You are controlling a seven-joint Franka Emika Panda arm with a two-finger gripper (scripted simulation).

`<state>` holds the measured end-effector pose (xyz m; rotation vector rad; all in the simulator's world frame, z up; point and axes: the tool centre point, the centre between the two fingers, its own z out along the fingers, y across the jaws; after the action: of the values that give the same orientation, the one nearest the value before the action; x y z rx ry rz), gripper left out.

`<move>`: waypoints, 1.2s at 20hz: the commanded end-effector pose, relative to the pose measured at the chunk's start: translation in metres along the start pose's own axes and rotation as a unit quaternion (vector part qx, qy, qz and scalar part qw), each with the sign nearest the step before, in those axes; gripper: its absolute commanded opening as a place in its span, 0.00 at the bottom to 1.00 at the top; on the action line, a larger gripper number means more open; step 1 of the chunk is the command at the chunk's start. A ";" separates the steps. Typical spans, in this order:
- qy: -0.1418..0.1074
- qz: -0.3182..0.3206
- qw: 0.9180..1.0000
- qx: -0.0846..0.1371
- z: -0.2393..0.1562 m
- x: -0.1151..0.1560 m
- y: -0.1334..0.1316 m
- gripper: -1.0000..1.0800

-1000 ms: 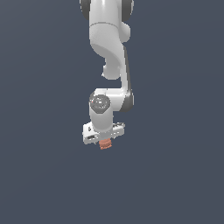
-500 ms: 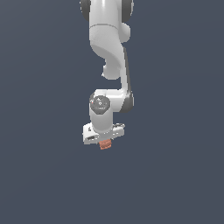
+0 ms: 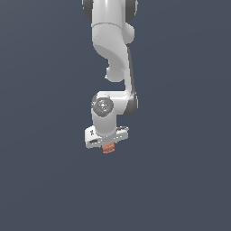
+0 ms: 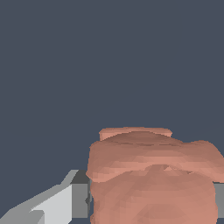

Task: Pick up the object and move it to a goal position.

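The object is a small reddish-orange ribbed lump. In the exterior view it pokes out just below the white gripper at the end of the white arm, near the middle of the picture. In the wrist view the object fills the space between the grey fingers, which press against its sides. The gripper is shut on the object. The fingertips are hidden behind the hand in the exterior view.
A plain dark grey-blue surface fills both views. The white arm comes down from the top of the exterior view. No other objects show.
The arm and the held object have shifted very slightly; otherwise nothing visibly differs.
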<state>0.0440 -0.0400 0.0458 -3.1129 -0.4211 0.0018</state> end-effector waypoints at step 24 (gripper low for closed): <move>0.001 0.000 1.000 0.000 -0.217 -0.062 0.032 0.00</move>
<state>-0.0023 -0.0835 0.2463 -3.1132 -0.4203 -0.0016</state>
